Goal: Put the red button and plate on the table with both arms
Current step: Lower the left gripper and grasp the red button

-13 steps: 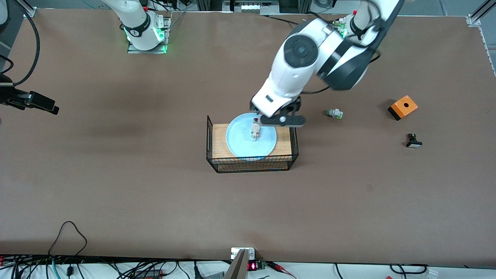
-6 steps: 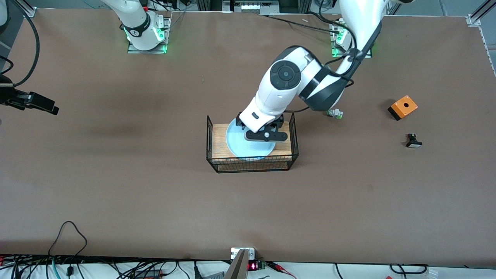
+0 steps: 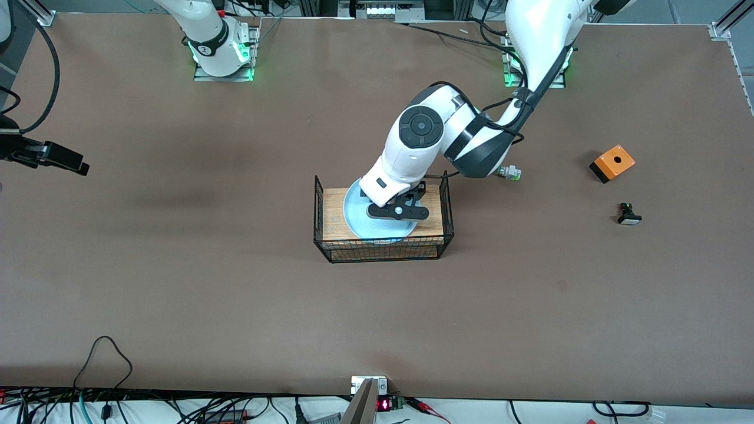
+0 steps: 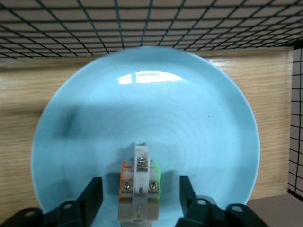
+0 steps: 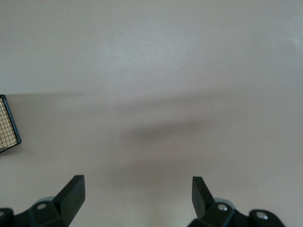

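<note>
The pale-blue plate [image 3: 353, 215] [image 4: 142, 104] lies on the wood top of the black wire rack [image 3: 383, 250] in the middle of the table [image 3: 235, 306]. The red button [image 4: 139, 189] lies on the plate, its whitish body with orange and green trim facing the left wrist view. My left gripper [image 3: 394, 207] [image 4: 140, 185] is low over the plate, one finger on each side of the button with a gap on both sides, so it is open. The left hand hides the button in the front view. My right gripper [image 3: 73, 162] [image 5: 137, 182] waits open over bare table at the right arm's end.
A white piece with a green cap [image 3: 509, 172] lies beside the rack toward the left arm's end. An orange box [image 3: 612, 163] and a black-and-white button [image 3: 628, 214] lie farther that way. The rack's wire walls stand above its wood top.
The left arm has come down from the plate's rim onto the plate, straddling the button, and its fingers have drawn closer together. The right arm has not moved.
</note>
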You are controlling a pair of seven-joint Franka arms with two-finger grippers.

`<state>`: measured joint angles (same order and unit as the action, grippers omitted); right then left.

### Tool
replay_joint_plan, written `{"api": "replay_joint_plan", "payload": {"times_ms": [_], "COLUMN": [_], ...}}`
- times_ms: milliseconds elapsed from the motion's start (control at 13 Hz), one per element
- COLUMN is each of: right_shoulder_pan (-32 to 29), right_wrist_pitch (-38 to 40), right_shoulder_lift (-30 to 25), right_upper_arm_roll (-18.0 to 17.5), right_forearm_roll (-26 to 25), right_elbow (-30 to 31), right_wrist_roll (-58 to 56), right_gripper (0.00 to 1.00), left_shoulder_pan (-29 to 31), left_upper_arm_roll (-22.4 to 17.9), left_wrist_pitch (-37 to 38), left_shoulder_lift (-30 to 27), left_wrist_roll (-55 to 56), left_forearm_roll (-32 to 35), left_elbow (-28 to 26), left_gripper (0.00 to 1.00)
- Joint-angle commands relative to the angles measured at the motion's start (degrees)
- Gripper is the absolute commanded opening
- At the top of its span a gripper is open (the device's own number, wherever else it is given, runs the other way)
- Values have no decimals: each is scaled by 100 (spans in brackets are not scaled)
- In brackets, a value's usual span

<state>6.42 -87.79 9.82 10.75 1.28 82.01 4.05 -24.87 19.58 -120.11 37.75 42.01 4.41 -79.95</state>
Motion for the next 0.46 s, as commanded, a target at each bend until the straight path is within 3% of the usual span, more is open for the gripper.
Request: {"api": "replay_joint_plan", "payload": {"times_ms": [0,154,385], "right_shoulder_pan": [-27,-27,-10], "right_wrist_pitch": [95,95,51], "right_shoulder_lift": [11,11,99], "right_upper_arm_roll": [-11,-20,-11], "right_forearm_roll": [48,48,101], "right_elbow": [-71,-71,-36], "right_wrist_roll": [-18,25,87], "right_gripper": [100,100,100], "left_shoulder_pan": [-97,-88,-18], "left_upper_arm_roll": [-42,-42,-42], "left_wrist_pitch": [49,102,733], "left_shoulder_lift": [22,-22,-460], "left_wrist_roll": [-17,0,-8], "left_forearm_roll": [130,130,113], "left_elbow": [14,58,207], "left_gripper": [33,17,16]}}
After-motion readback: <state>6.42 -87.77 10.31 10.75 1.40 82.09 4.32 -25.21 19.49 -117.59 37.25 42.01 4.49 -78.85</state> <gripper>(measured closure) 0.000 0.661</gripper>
